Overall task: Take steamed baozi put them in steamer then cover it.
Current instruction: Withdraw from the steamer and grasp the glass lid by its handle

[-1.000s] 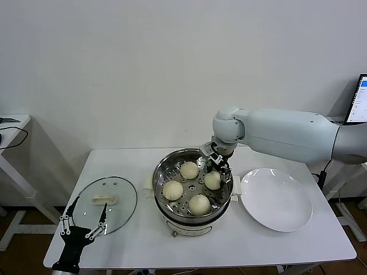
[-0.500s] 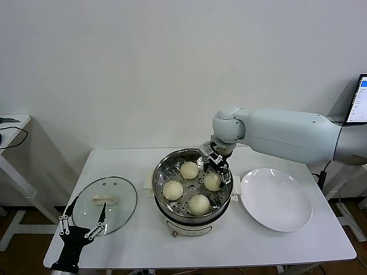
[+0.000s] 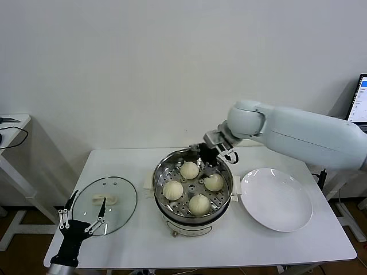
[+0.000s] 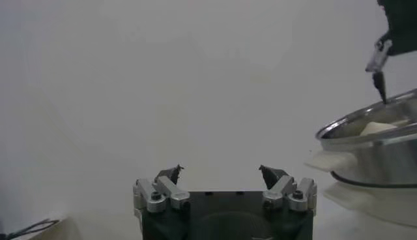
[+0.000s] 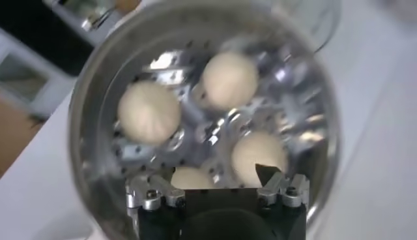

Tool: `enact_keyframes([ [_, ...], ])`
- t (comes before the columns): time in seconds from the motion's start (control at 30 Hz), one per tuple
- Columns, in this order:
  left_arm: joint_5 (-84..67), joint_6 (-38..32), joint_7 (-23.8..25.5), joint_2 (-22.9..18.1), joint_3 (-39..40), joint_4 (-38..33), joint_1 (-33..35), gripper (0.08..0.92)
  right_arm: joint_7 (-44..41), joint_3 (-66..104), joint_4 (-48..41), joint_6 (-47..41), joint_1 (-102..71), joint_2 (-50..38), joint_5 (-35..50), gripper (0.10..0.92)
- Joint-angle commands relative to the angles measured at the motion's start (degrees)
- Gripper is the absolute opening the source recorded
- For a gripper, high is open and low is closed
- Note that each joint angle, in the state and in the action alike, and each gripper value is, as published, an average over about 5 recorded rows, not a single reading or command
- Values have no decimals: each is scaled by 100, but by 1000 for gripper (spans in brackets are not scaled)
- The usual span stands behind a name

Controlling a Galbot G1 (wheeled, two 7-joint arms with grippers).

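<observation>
Head view: four cream-white domed baozi (image 3: 190,169) seated on perforated tray of round shiny stainless-steel steamer (image 3: 162,197), table centre. Right gripper (image 3: 207,154) above rim at 12 o'clock, jaws spread, empty. Clear glass metal-rimmed cover (image 3: 120,197) flat at 9 o'clock. Left gripper (image 3: 85,215) beside it, open, idle. Flat white plate (image 3: 277,199) at 3 o'clock.

Left wrist view: left gripper (image 4: 221,177) agape, holding nothing; steamer (image 4: 371,140) well apart.

Right wrist view: right gripper (image 5: 218,171) wide, unloaded, over four baozi (image 5: 149,111).

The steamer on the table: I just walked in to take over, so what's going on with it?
All four baozi sit in the steamer. The right claw is open and empty above the steamer's far rim. The cover lies on the table to the left, the open left claw at its near edge. The plate is bare; covering remains.
</observation>
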Motion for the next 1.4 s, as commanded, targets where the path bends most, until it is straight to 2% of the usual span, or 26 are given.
enact_keyframes([
  [0.03, 1193, 303, -473, 86, -22, 57, -379, 823, 5365, 2794, 222, 1503, -2599, -913, 1179, 823],
  [0.2, 2220, 845, -1217, 246, 22, 259, -679, 823, 5666, 4699, 88, 1714, -4533, -931, 1209, 823],
  [0.3, 3156, 1244, -1749, 369, 130, 422, -820, 823, 5670, 5930, -31, 1758, -5726, -770, 1083, 823],
  [0.4, 3894, 1643, -2084, 514, 262, 547, -911, 823, 5674, 6851, -190, 1912, -6647, -478, 917, 823],
  [0.57, 5087, 2093, -2078, 727, 345, 752, -867, 823, 5622, 7839, -349, 2202, -7852, 72, 807, 823],
  [0.8, 6146, 2494, -2105, 946, 820, 1223, -807, 823, 5503, 8318, -327, 2288, -8544, 585, 802, 823],
  [1.1, 6294, 2482, -2097, 969, 1473, 1734, -1099, 823, 5463, 8456, -289, 2289, -8763, 884, 693, 823],
  [1.4, 5790, 2422, -2032, 1010, 1633, 2056, -1355, 823, 5421, 8466, -303, 2300, -8829, 1029, 523, 823],
])
